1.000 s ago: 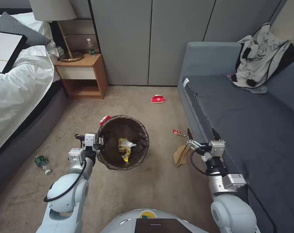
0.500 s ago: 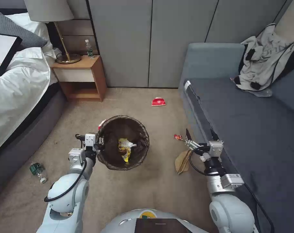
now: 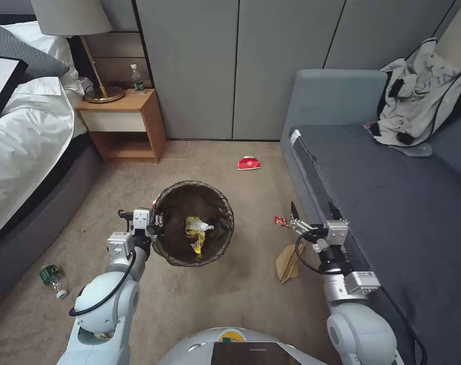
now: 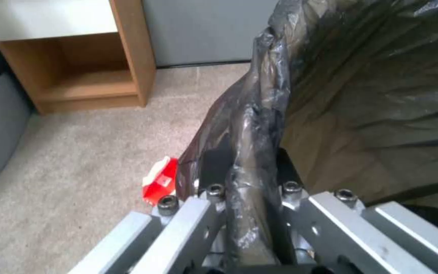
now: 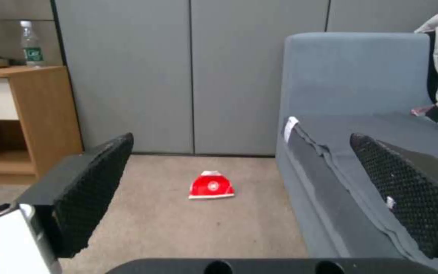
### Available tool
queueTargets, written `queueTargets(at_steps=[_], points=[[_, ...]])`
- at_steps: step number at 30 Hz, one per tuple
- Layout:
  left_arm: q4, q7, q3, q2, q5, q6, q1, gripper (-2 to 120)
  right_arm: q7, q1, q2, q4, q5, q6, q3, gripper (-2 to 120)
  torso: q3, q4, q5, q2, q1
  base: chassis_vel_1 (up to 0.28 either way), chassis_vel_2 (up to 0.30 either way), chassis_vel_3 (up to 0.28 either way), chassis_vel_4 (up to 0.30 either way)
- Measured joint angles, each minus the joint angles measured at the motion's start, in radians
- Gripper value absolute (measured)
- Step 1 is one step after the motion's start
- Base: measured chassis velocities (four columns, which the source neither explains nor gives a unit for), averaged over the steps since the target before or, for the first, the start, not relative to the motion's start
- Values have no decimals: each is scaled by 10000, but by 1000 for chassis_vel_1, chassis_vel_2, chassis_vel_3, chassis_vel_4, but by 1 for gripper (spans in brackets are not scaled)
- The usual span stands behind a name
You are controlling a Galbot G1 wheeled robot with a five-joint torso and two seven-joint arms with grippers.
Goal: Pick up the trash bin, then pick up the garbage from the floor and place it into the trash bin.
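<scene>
Sofa [image 3: 392, 203]: biggest thing on the robot's right, grey-and-black jacket [image 3: 418, 96] dumped on it. Since a second ago the whole head view has slid — nightstand, sofa and floor litter all shifted together, so that's the camera and base moving, not the stuff.

Trash bin [image 3: 193, 223]: off the carpet out front, yellow snack wrapper [image 3: 194, 235] and white tissue wad [image 3: 204, 226] already inside. It sits in the same spot relative to the arm as a second ago, so my read is the bin pickup is done and the robot is just repositioning for more garbage.

Left end effector [image 3: 156, 225]: clamped on the bin's rim. The left wrist view shows what the head view can't — the bagged rim pinched between the fingers [image 4: 214, 167].

Right end effector [image 3: 311, 215]: held out near the sofa edge, fingers wide apart, nothing in them.

Tan paper bag [image 3: 287, 261]: on the floor, just beside the right arm.

Red-and-white carton [image 3: 248, 163]: further out near the wardrobe. The right wrist view frames it [image 5: 211, 186] between the open fingers, so I'd guess that's the target. A second carton [image 4: 159, 184] sits beside the bin in the left wrist view.

Green-labelled bottle [image 3: 51, 278]: on the floor by the bed.

Red wrapper [image 3: 280, 220]: on the carpet close to the right fingertips.
</scene>
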Motion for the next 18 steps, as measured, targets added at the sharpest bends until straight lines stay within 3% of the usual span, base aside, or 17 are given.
queueTargets(at_steps=[14, 18], points=[[-43, 6, -22, 15, -23, 0, 5, 3, 300, 406, -82, -734, 141, -562, -330, 100, 0, -1, 1, 0, 0, -28, 17, 19, -23], [-84, 11, -22, 24, -35, 0, 5, 3, 400, 895, -142, -1690, 384, -1043, -587, 100, 0, 2, 0, 0, 0, 0, 0, 0, 0]])
